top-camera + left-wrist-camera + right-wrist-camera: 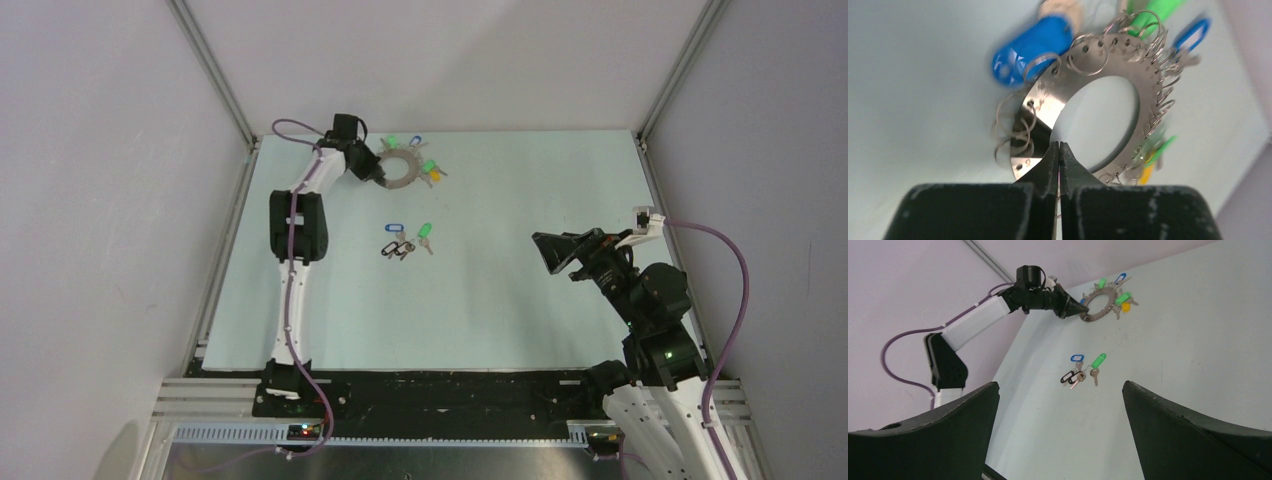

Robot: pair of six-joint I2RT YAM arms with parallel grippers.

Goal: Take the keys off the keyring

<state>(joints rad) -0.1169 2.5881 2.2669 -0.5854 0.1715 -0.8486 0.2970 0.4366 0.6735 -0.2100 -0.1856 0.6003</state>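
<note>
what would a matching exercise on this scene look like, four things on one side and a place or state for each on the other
Things:
1. left claw
2. right claw
3. keyring
4. loose keys

Places or states:
a. middle of the table, off the ring
b. shut, tips at the ring's rim
c. wide open, holding nothing
d. far end of the table, tagged keys hung around it

Pairs: 1-b, 2-c, 3-d, 4-a

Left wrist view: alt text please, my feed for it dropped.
The left end effector, shut, has its tips over the near rim of the flat grey keyring. Blurred blue, green and yellow key tags hang on small wire loops around its edge.
</note>
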